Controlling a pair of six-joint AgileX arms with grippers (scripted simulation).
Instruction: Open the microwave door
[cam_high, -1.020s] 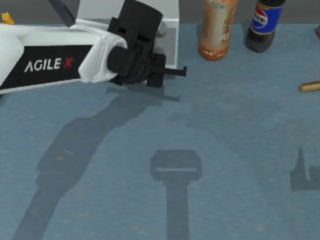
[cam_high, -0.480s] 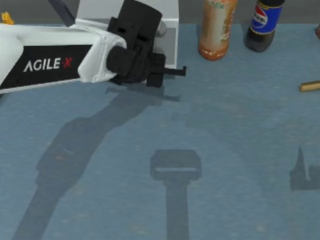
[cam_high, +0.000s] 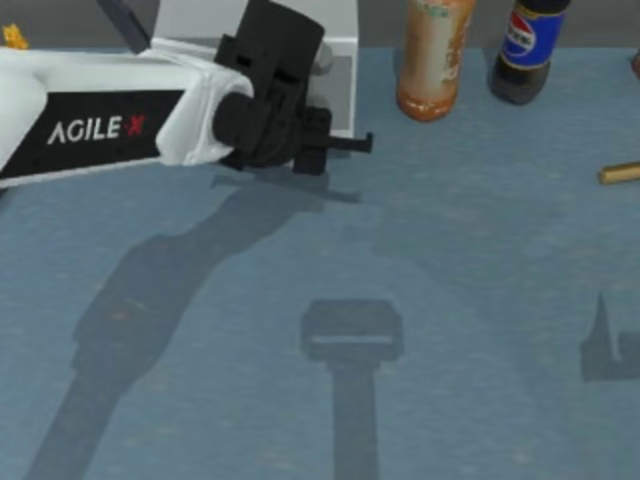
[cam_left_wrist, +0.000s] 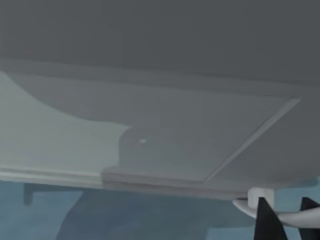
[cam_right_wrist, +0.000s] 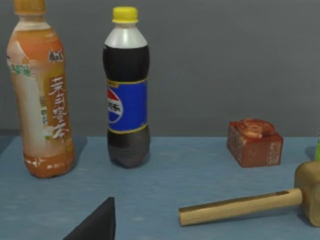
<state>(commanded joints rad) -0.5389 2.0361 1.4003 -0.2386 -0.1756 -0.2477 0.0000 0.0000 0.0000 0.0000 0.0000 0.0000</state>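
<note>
Left gripper (cam_high: 350, 143) sits at the microwave (cam_high: 335, 60) by the table's far edge, near its right corner; fingers straddle the door handle (cam_left_wrist: 260, 196); clamped or loose, can't tell; right arm unseen.

White AgileX arm, black wrist end.
Left arm (cam_high: 110, 125): white shell w/ black side panel, white "AGILE" + red "X" lettering; blocky black wrist housing; left gripper (cam_high: 352, 144) w/ thin black fingers.
</note>
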